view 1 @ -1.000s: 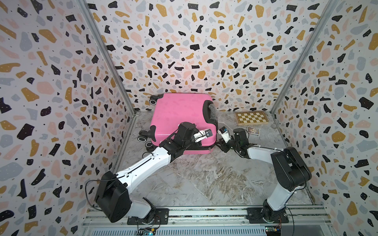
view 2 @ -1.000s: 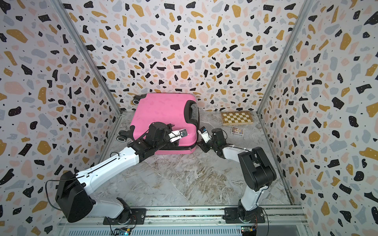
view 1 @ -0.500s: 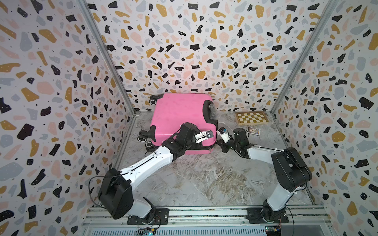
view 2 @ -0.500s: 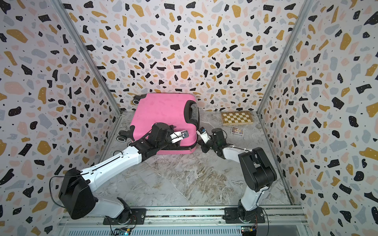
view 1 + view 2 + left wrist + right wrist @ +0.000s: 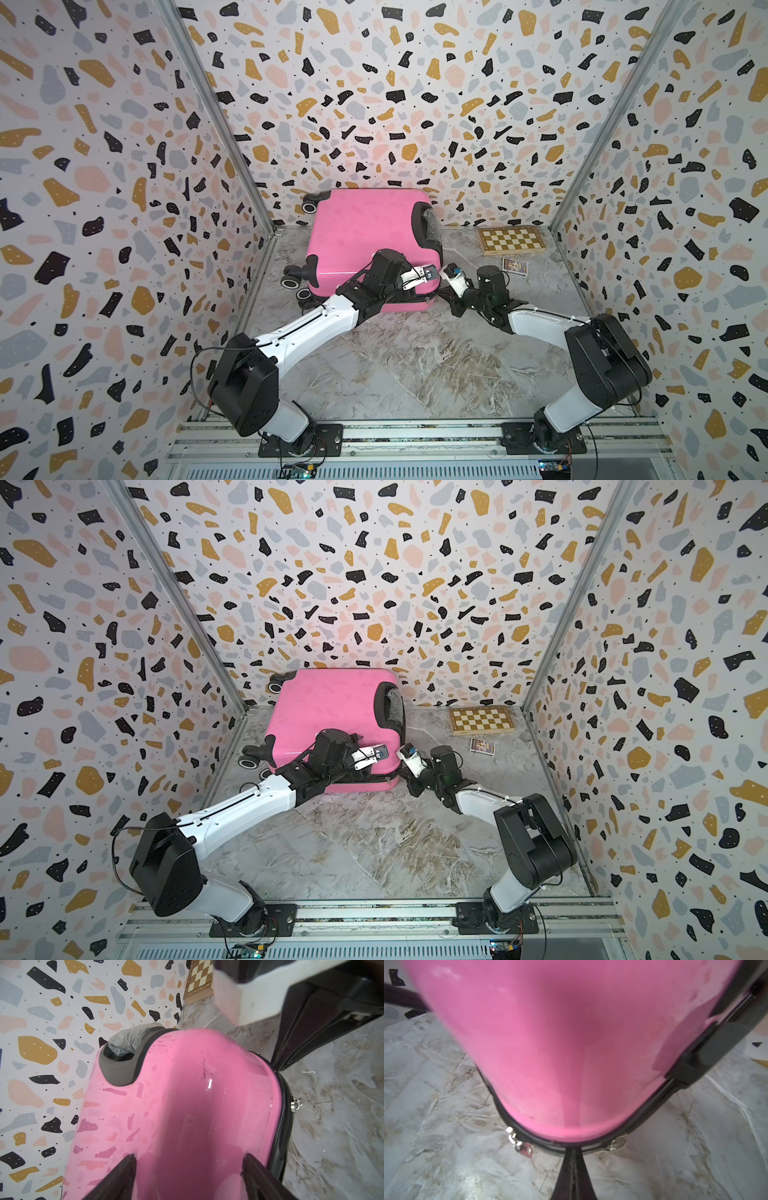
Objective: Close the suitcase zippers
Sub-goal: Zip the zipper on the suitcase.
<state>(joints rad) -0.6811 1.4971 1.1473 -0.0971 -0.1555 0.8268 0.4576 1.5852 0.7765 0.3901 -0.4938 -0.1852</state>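
The suitcase lies at frame centre, a chessboard to its right, with the left arm and right arm at its lower-right corner.

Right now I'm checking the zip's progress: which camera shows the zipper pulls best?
The right wrist view: both metal zipper pulls show close up on the black track at the suitcase corner. The left wrist view catches one pull, farther off. In both top views the pulls are too small to make out.
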